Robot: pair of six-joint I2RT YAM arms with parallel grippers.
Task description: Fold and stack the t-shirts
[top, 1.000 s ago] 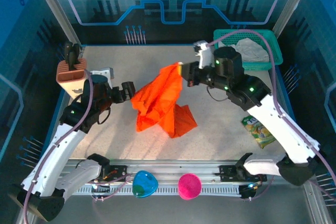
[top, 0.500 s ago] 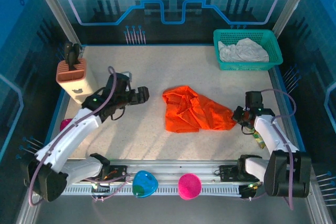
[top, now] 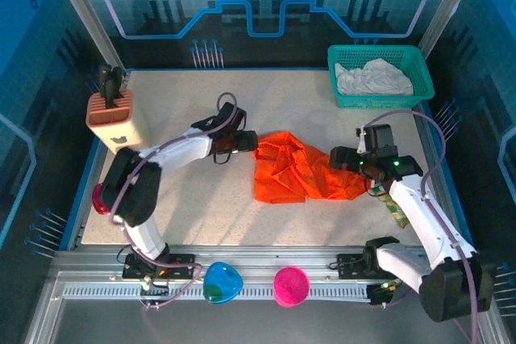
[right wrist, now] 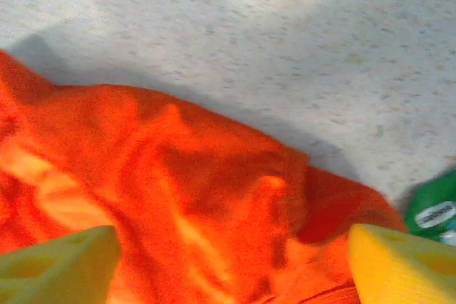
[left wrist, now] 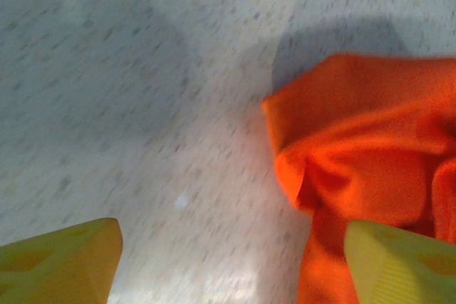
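The bright orange t-shirt (top: 298, 171) lies crumpled on the table's middle. My left gripper (top: 251, 144) stands open at the shirt's upper left corner; the left wrist view has the orange cloth (left wrist: 370, 147) reaching its right yellow finger (left wrist: 406, 265), with bare table between the two fingers. My right gripper (top: 334, 159) hovers open over the shirt's right end, and orange folds (right wrist: 178, 197) span the gap between its fingers. The off-white t-shirt (top: 375, 76) lies bunched in the teal basket (top: 419, 62).
A brown knife-block-like holder (top: 113, 118) stands at the left edge. A green snack packet (top: 393, 203) lies by the right arm, its corner (right wrist: 434, 208) beside the shirt. A teal bowl (top: 221, 282) and a pink bowl (top: 290, 285) sit on the front rail.
The orange shirt went from being held up to lying on the table. Since then the left gripper has moved right to its left corner, and the right gripper has moved up-left over its right end.
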